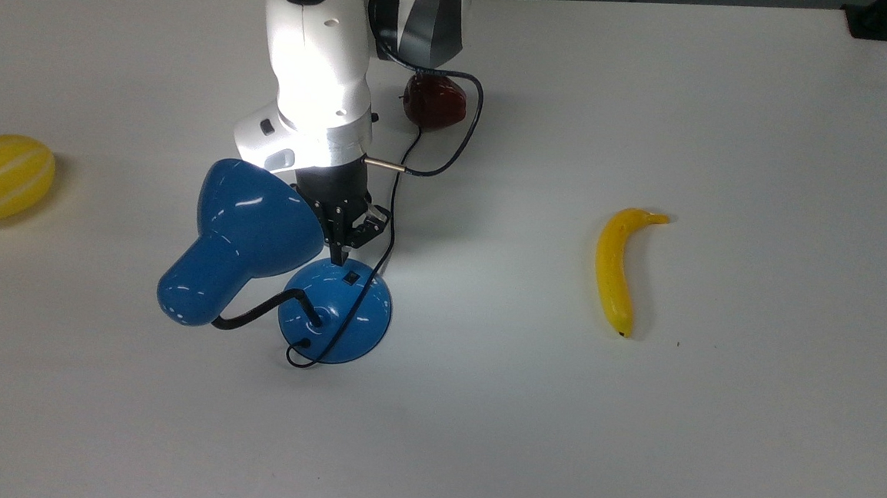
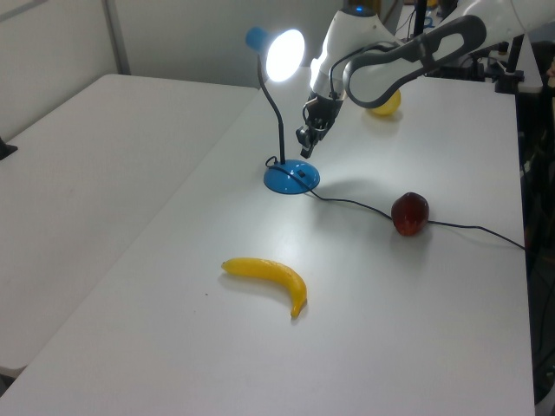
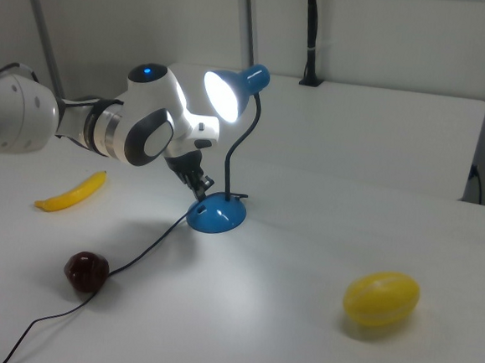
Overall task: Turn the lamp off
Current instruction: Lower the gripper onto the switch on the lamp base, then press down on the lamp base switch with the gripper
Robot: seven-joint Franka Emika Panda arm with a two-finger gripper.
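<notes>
Fingers (image 1: 340,258) closed together, hovering just above the lamp (image 1: 334,310) base, pointing toward its switch (image 1: 350,279) lying close at five o'clock.

In the top view I see my tool (image 1: 341,258) just above the lamp (image 1: 288,270); banana (image 1: 616,269) right, melon (image 1: 1,177) left, apple (image 1: 435,101) behind.

The lamp (image 1: 252,230) is glossy blue, the table (image 1: 729,105) matt white, the banana (image 1: 616,267) and apple (image 1: 437,102) smooth, shiny.
</notes>
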